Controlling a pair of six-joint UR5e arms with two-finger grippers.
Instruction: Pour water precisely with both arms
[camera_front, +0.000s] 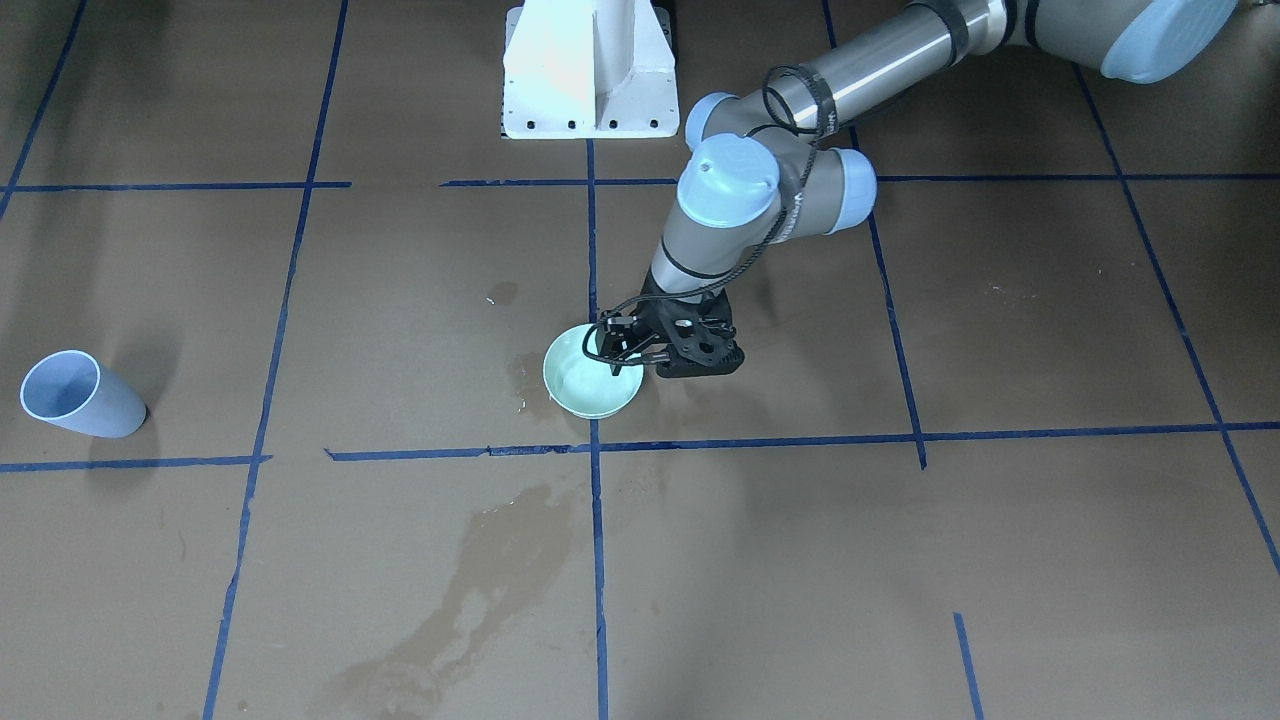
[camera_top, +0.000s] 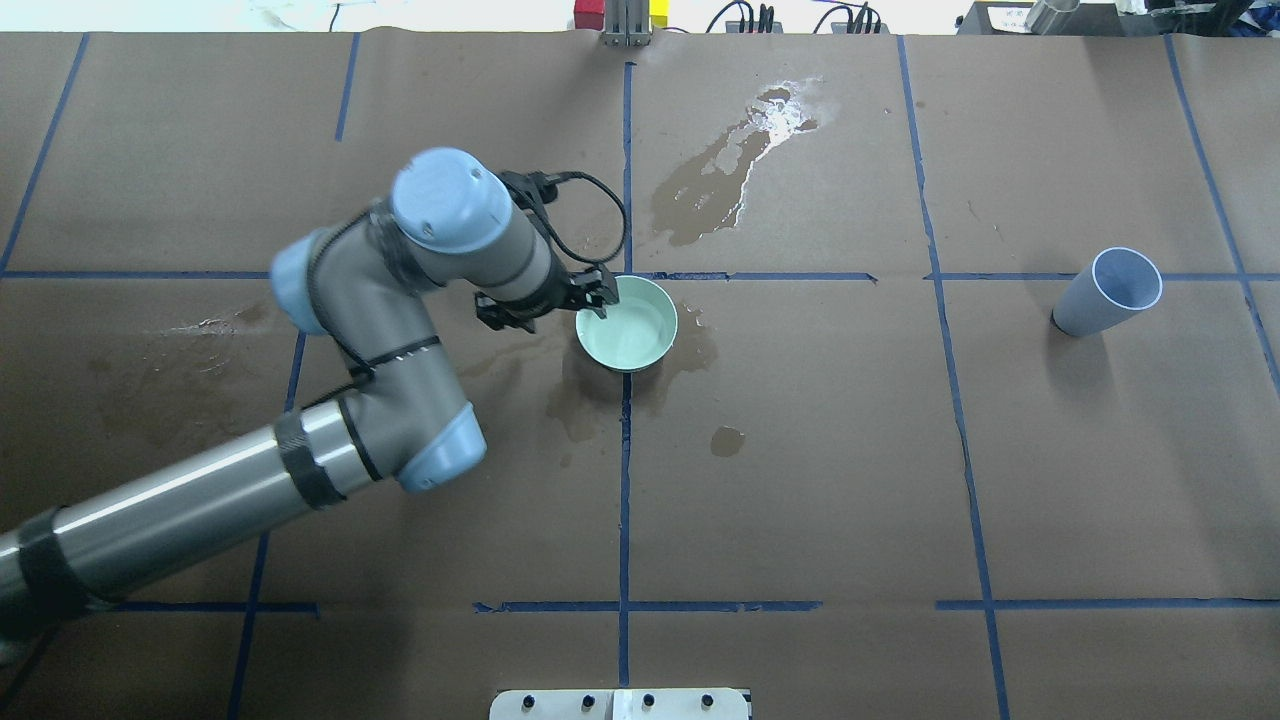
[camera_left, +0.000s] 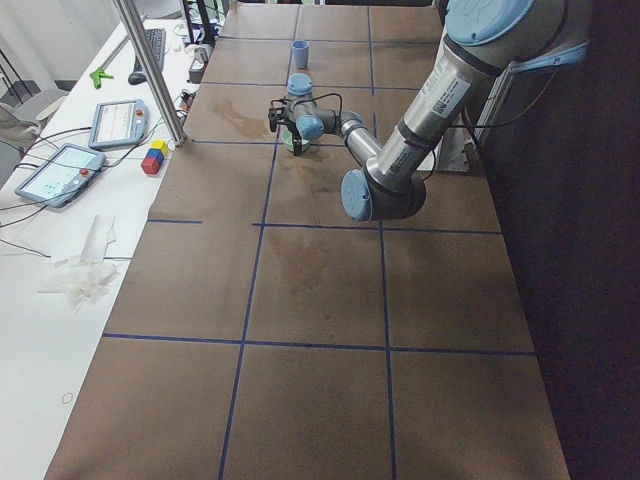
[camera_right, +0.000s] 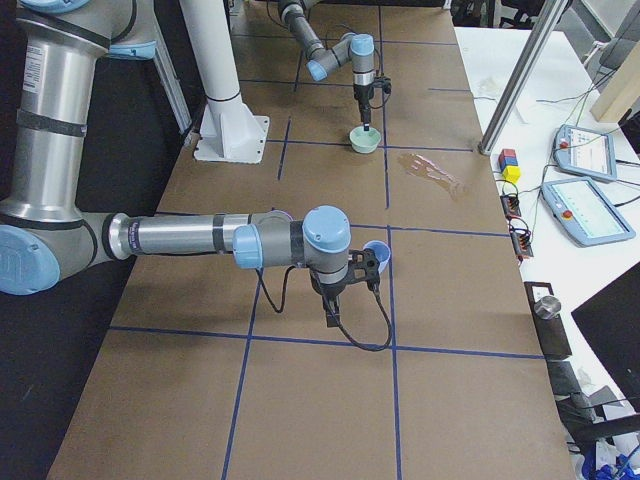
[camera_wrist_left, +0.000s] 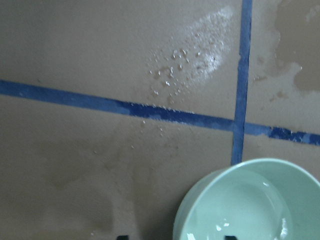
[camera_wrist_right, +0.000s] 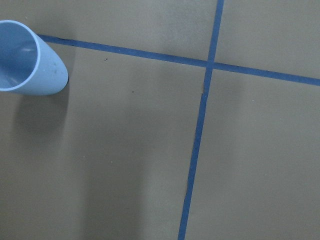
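Stage unclear: left gripper, jaws apart, straddles the bowl rim; cup sits well away; right gripper jaws: open.

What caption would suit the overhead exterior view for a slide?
Left gripper at the rim of a mint-green bowl amid wet stains; a pale blue cup at far right.

Left arm stretched from the lower left of the overhead view, elbow bent, wrist turned down near frame centre. Left hand pointed at the bench, fingers spread apart. Right arm showed only in the right side view, forearm level across mid-frame. Right hand hung well above the bench, fingers open.
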